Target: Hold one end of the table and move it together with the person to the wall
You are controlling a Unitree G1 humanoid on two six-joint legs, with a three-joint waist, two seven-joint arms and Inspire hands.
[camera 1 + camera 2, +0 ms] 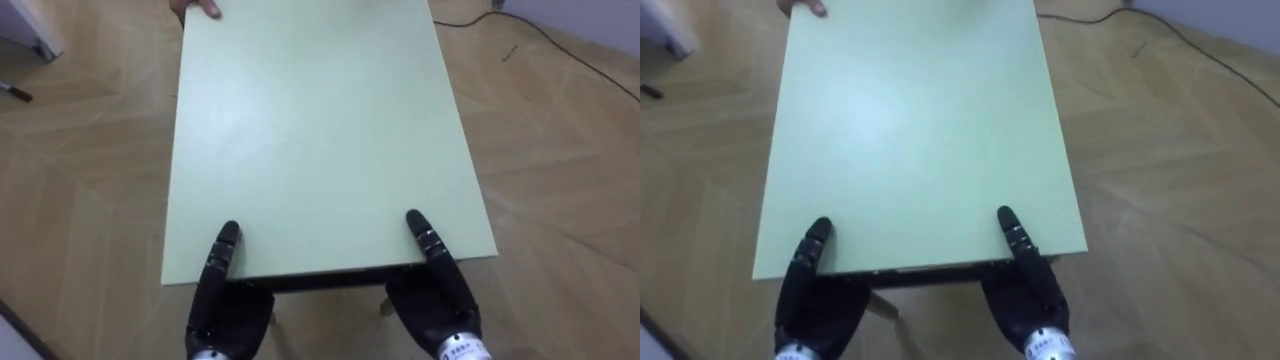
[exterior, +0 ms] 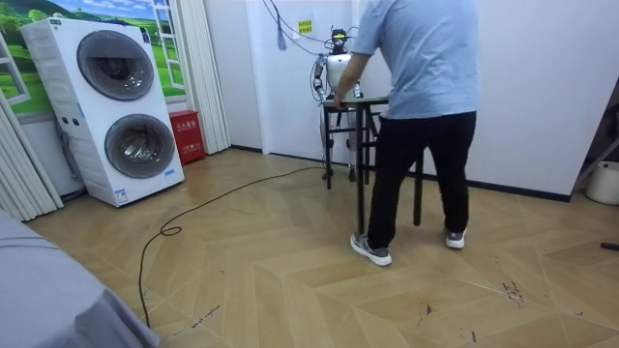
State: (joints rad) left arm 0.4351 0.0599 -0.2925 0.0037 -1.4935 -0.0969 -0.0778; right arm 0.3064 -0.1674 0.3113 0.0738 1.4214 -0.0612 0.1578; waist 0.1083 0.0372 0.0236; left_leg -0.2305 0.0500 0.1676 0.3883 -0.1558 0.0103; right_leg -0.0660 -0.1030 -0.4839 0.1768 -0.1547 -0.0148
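Left hand [image 1: 222, 300], at 7 o'clock in the eye view, clamps the near edge of the pale green table [image 1: 310, 130], thumb flat on top and the other fingers hidden beneath. Right hand [image 1: 435, 295], at 5 o'clock, grips the same edge likewise. A person's hand [image 1: 196, 8] holds the far corner at 11 o'clock. In the room view the person [image 2: 426, 116] stands at the table's nearer end, with stacked washing machines [image 2: 116, 106] at 9 o'clock.
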